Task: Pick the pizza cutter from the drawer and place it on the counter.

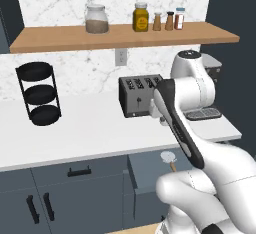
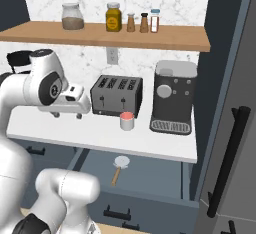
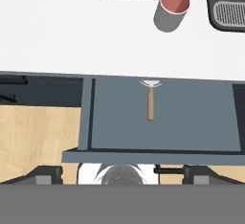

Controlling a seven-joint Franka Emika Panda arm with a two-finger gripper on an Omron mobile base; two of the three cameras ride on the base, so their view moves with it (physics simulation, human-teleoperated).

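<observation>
We see the pizza cutter [image 3: 150, 101] lying in the open drawer [image 3: 191, 122], frame center in hand view, blade end toward the counter [image 3: 72, 36]. Fingers [image 3: 48, 175] spread wide at bottom edge, holding nothing. Red-topped cup [image 3: 171, 9] upper right on counter.

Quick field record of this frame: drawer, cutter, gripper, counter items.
drawer: open, pulled out below the counter edge
pizza cutter: inside the drawer, lying flat, blade toward the counter, handle toward the drawer front
gripper: open, above the drawer front, holding nothing
counter: white, cutter not yet on it
cup: white with red top, on the counter in front of the toaster
toaster: at the back of the counter
coffee machine: beside the toaster
</observation>
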